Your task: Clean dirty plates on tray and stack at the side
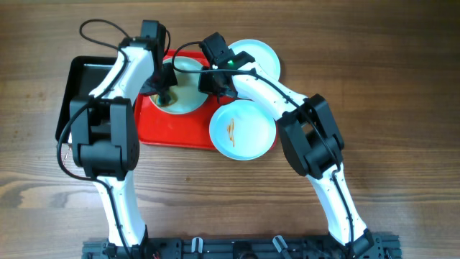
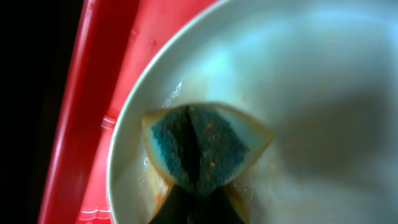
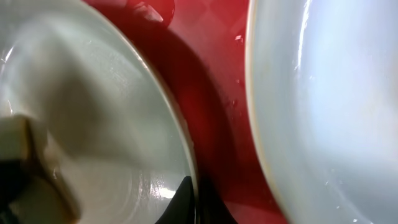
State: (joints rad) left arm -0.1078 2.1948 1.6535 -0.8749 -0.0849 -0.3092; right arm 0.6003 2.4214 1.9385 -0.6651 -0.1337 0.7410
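Nearest the tabletop's near edge, a round white plate with orange streaks [image 1: 243, 129] is left unwashed on the rim of the glossy red rectangular tray [image 1: 154, 128]. Nothing is stacked, so the task is judged early. Behind it, a second white plate [image 1: 188, 92] is pressed by a folded yellow-and-blue sponge [image 2: 202, 146] pinched tight in the left gripper [image 1: 164, 92]; the right gripper [image 1: 214, 81] is set at its rim, jaw opening not discernible, and a third white plate [image 1: 259, 56] lies farthest.

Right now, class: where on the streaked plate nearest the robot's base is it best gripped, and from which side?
Pinch the streaked plate at its near rim, coming from the base side. That rim appears to overhang the front edge of the red tray, so one finger could slip underneath; elsewhere the plate lies flat on the tray.
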